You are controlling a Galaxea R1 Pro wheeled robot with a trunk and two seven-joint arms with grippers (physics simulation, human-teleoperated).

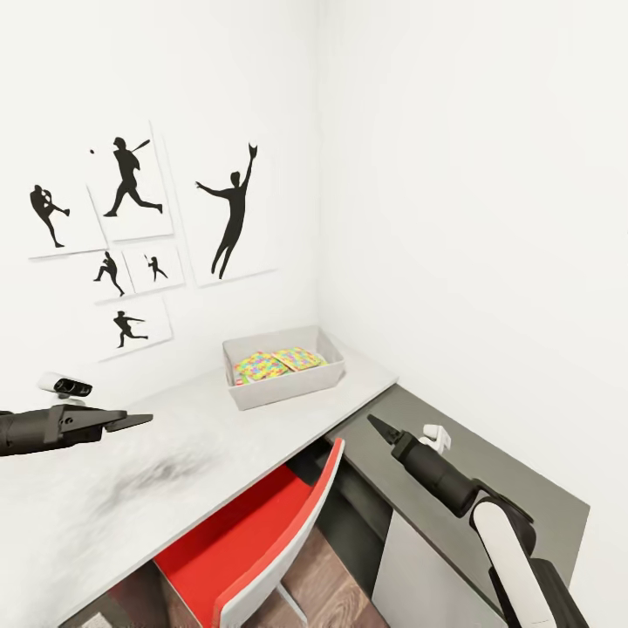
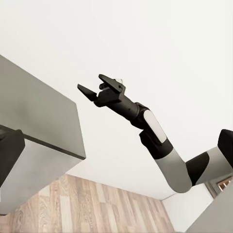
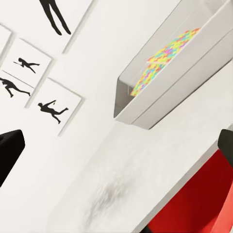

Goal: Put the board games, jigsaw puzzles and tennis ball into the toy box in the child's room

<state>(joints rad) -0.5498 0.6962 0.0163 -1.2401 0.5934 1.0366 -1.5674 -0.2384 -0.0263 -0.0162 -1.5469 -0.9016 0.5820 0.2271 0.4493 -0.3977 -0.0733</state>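
Toy box (image 1: 283,377) sits at the desk's (image 1: 157,471) far end with both jigsaw puzzles (image 1: 275,362) inside, left gripper (image 1: 131,421) and right gripper (image 1: 377,426) spread and empty — next, I'd say, fetching a remaining toy.

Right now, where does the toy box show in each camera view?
Head view: toy box sits on the table by the corner, colourful jigsaw puzzles inside.
Left wrist view: not in it.
Right wrist view: toy box tilted, toward the upper right.
Shared landmark: the silhouette posters.
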